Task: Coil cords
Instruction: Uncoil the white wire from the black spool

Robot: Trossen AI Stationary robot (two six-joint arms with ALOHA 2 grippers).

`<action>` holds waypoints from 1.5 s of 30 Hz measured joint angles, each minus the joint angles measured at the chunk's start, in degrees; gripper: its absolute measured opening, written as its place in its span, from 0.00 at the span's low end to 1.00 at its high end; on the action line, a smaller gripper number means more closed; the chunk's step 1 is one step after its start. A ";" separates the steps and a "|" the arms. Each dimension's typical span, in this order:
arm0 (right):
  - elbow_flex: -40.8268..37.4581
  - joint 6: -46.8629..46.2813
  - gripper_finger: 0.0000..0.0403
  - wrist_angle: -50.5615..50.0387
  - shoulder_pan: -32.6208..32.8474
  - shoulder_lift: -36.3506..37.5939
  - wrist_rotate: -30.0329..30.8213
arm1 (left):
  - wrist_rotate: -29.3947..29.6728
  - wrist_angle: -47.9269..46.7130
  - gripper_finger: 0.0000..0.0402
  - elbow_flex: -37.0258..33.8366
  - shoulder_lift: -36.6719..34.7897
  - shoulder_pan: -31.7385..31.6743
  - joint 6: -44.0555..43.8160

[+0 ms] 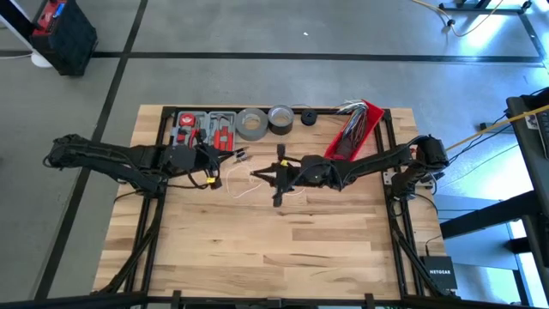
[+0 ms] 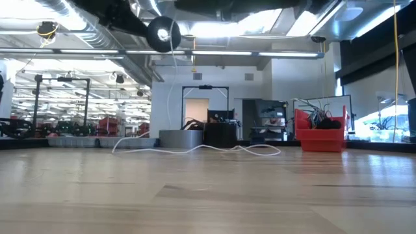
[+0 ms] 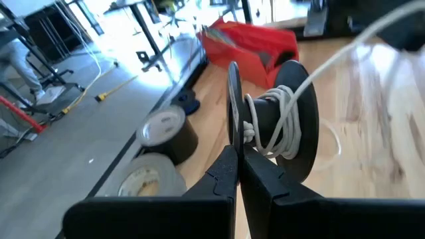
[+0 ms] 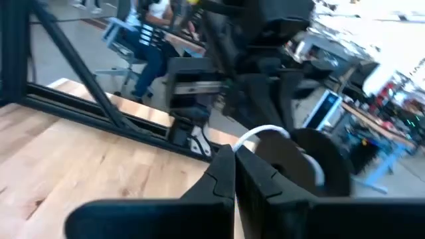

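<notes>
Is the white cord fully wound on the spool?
No. A few turns sit on the spool; the white cord mostly lies loose on the table.

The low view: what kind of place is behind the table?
Probably a large workshop or robotics lab. Bare ducts and strip lights run across the ceiling, metal frames stand farther back, and a red bin of parts sits on the wooden table.

white cord [image 2: 195, 149] | black puck [image 3: 282, 119] | red bin [image 1: 353, 130] | grey tape roll [image 1: 251, 124] | light wood-grain table [image 1: 283, 249]
</notes>
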State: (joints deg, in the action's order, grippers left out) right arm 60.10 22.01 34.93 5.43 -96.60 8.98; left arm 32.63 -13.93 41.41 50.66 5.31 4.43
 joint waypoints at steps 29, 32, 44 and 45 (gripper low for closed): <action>-0.04 3.88 0.01 -19.99 -2.94 -0.11 -1.78 | 0.25 7.35 0.00 -0.04 0.34 1.06 1.60; -0.04 5.41 0.01 -22.93 -2.77 0.20 6.70 | 0.16 6.35 0.00 -0.04 0.34 1.10 1.62; -0.04 6.90 0.01 -21.42 0.68 5.62 34.82 | 0.03 -6.92 0.00 -0.04 0.32 0.10 2.02; -0.04 6.97 0.01 -19.62 1.47 5.70 32.60 | 0.06 -6.99 0.00 -0.04 0.32 -0.31 1.75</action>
State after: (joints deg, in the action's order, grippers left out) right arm 60.05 28.98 15.32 6.90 -90.89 41.58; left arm 32.69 -20.93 41.36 50.98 5.00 6.17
